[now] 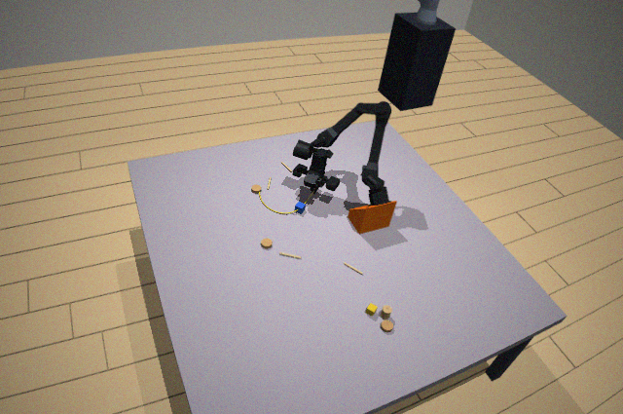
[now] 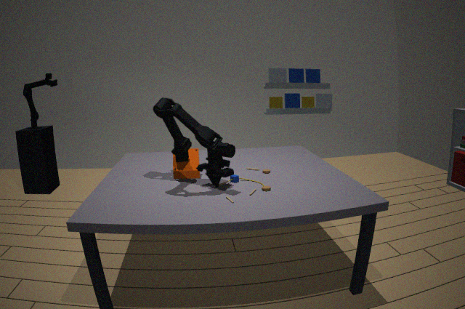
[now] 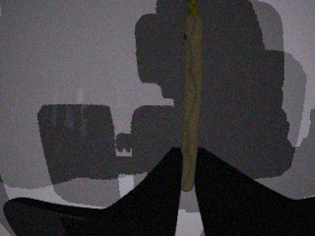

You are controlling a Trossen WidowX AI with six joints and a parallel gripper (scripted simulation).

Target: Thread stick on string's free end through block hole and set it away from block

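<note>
My gripper [image 1: 315, 190] [image 2: 216, 185] [image 3: 187, 155] is shut on the near end of the pale wooden stick [image 3: 193, 88] [image 1: 310, 196], low over the table. The yellow string [image 3: 193, 7] leaves the stick's far end. The small blue block [image 1: 300, 207] [image 2: 235, 178] sits on the table a short way from the fingertips. The string runs in a curve from the round button [image 1: 256, 188] [image 2: 266, 188] to one side of the block; the stick and string show on its other side, so the string appears to pass through. The hole is too small to see.
The orange block [image 1: 373, 218] [image 2: 186, 164] stands at the arm's base. Loose sticks [image 1: 290, 255] [image 1: 352, 268] [image 1: 269, 183] [image 1: 286, 167] lie around. Another button [image 1: 266, 243], a yellow cube [image 1: 371, 309], a small cylinder [image 1: 386, 312] and a further button [image 1: 386, 326] lie farther off.
</note>
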